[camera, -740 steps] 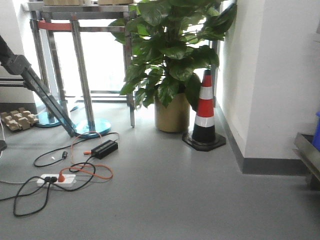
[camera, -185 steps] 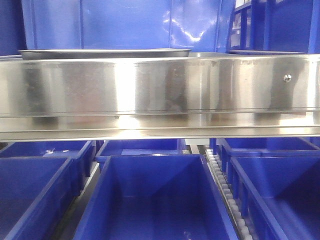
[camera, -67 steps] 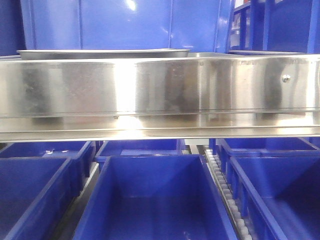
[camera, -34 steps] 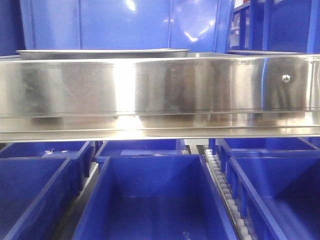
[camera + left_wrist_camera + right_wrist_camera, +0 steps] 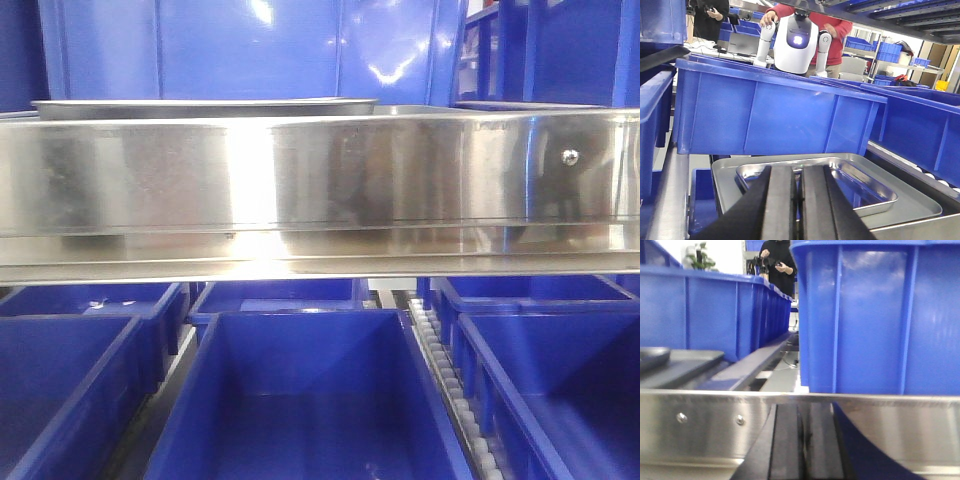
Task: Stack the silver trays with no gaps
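Two silver trays show in the left wrist view: a small shiny tray (image 5: 867,192) lies inside a wider, duller tray (image 5: 922,202) on the shelf. My left gripper (image 5: 800,169) is shut with nothing in it, and its tips hover over the small tray's near-left part. In the front view two tray rims peek above the shelf panel. My right gripper (image 5: 804,409) is shut and empty, low in front of the steel panel (image 5: 705,425). A dark rounded tray edge (image 5: 651,357) shows at the far left of that view.
The steel shelf front panel (image 5: 320,175) with a screw (image 5: 569,155) spans the front view. Blue bins (image 5: 310,400) sit below it, and more blue bins (image 5: 770,115) stand behind the trays. A large blue bin (image 5: 875,315) stands just beyond the panel on the right. People and a white robot (image 5: 797,37) stand beyond.
Eleven seconds ago the front view showed a floor with a plant and a cone; it now faces the shelf. Over the last second only reflections on the panel have shifted slightly.
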Robot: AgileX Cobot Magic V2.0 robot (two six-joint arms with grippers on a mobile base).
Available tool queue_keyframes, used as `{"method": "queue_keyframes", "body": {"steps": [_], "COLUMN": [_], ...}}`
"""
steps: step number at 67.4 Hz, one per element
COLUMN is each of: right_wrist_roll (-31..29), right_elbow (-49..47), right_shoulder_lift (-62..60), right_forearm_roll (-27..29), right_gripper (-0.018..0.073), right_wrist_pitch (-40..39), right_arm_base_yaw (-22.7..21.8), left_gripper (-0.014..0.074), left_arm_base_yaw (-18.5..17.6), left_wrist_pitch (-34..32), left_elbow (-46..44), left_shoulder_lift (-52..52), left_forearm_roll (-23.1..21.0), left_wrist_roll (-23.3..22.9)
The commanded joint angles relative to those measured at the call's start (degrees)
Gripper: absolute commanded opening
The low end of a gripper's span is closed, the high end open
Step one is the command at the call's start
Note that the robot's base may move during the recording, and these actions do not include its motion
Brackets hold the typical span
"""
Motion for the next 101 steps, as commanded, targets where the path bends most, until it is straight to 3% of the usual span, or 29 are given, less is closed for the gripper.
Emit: {"method": "queue_keyframes", "body": {"steps": [1, 56, 66, 73, 81, 86, 92, 101], "right_wrist_roll": [2.14, 1.87, 1.87, 1.87, 1.87, 1.87, 1.87, 1.87], "right_elbow": [0.00, 0.00, 0.00, 0.00, 0.00, 0.00, 0.00, 0.00], "right_shoulder_lift": [-0.49, -0.49, -0.49, -0.49, -0.49, -0.49, -0.49, -0.49], "right_forearm_roll": [0.07, 0.07, 0.07, 0.07, 0.07, 0.07, 0.07, 0.07], "right_gripper": [-0.0020, -0.0020, -0.0020, -0.0020, -0.0020, -0.0020, -0.0020, -0.0020], "right_wrist_pitch": [-1.71, 0.91, 0.91, 0.91, 0.91, 0.91, 0.91, 0.91], "right_arm_base_yaw": [-0.30, -0.30, -0.30, -0.30, -0.30, -0.30, -0.30, -0.30], "left_gripper": [0.0012, 0.0012, 0.0012, 0.0012, 0.0012, 0.0012, 0.0012, 0.0012], "left_arm_base_yaw": [-0.40, -0.40, 0.30, 2.65, 7.71, 11.15, 14.23, 17.21], "left_wrist_pitch": [-0.81, -0.81, 5.71, 10.40, 9.06, 8.37, 8.25, 10.89], "left_elbow": [0.10, 0.10, 0.64, 3.60, 9.78, 13.71, 16.55, 18.01], "left_shoulder_lift": [-0.31, -0.31, -1.69, -3.56, -7.08, -9.47, -12.62, -16.65], "left_forearm_roll": [0.11, 0.11, -0.78, -7.56, -13.38, -18.30, -17.58, -12.82], "left_wrist_roll": [0.14, 0.14, 0.14, 0.14, 0.31, 3.68, 8.10, 9.16]}}
